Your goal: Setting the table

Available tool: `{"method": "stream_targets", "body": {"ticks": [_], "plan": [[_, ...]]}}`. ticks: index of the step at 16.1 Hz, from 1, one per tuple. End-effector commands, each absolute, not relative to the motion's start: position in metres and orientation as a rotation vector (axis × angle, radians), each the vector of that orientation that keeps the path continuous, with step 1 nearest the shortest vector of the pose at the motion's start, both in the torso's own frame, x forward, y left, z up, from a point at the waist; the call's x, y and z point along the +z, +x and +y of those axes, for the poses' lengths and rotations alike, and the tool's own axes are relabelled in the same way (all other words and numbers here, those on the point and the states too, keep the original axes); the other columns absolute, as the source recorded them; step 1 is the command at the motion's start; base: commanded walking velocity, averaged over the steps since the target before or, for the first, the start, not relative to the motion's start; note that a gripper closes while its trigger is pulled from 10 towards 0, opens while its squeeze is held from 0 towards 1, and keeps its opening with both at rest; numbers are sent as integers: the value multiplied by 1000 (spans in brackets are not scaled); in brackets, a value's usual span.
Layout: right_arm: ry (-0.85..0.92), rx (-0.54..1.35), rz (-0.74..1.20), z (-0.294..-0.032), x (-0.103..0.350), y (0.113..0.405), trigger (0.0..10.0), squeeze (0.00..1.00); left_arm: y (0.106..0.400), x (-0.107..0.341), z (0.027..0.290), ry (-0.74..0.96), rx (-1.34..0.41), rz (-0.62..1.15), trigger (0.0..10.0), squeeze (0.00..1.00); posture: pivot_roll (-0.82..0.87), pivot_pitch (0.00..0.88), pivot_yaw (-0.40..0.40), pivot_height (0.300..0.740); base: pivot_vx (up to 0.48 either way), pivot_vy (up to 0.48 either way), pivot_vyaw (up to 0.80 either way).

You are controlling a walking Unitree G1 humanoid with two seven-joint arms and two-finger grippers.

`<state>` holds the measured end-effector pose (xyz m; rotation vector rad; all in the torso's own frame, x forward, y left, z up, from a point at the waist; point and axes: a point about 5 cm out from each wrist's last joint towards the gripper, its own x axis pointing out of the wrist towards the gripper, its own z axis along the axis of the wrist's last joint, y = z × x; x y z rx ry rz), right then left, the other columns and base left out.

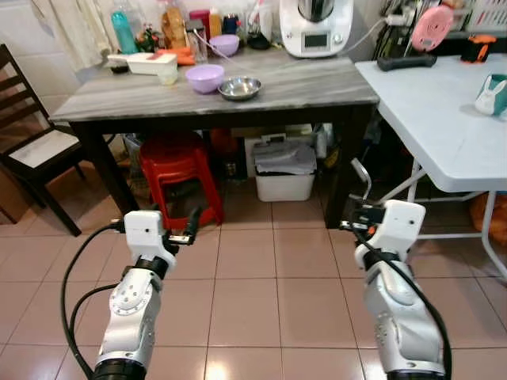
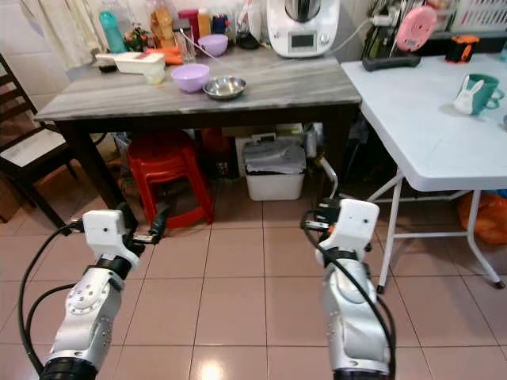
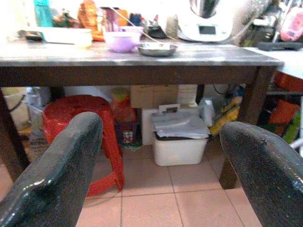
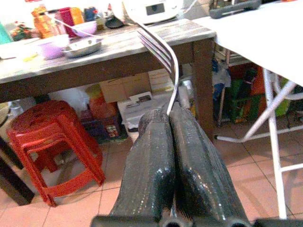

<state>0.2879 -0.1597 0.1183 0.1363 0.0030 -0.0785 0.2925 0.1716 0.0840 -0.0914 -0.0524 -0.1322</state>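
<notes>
Right gripper (image 4: 170, 118), right of centre, pinches a fork (image 4: 161, 47); left gripper (image 3: 161, 142) spread, empty. Keep fork level approaching the table (image 1: 317, 87).

Counter (image 1: 317, 87): grey streaked top, dark brown legs. Bowl (image 1: 204, 77), far left: lilac. Dish (image 1: 240, 87) beside it: bright steel. Stool (image 1: 173, 162) beneath: red. Bin (image 1: 285, 178) beneath: white, grey lid. Folding table (image 1: 444, 134), right: white. Mug (image 2: 477, 93) on it: teal with white. Floor (image 1: 253, 293): pinkish-tan tiles. Fork (image 4: 163, 52): silver, between black fingers of right end effector (image 4: 171, 120).
</notes>
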Motion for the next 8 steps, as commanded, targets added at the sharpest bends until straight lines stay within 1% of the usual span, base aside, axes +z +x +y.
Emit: {"method": "stream_targets", "body": {"ticks": [1,4,8], "plan": [[135,-66,-31,-159,125,288,10000,0,294,86,173,-74,-142,-64,10000,0,-111,0,78,740,341,0,0],[136,-64,-32,-159,125,288,10000,0,294,86,173,-76,-145,-61,10000,0,-112,0,79,740,346,0,0],[136,-62,-36,-159,126,289,10000,0,295,86,171,-83,-153,-61,10000,0,-113,0,80,740,399,0,586]]}}
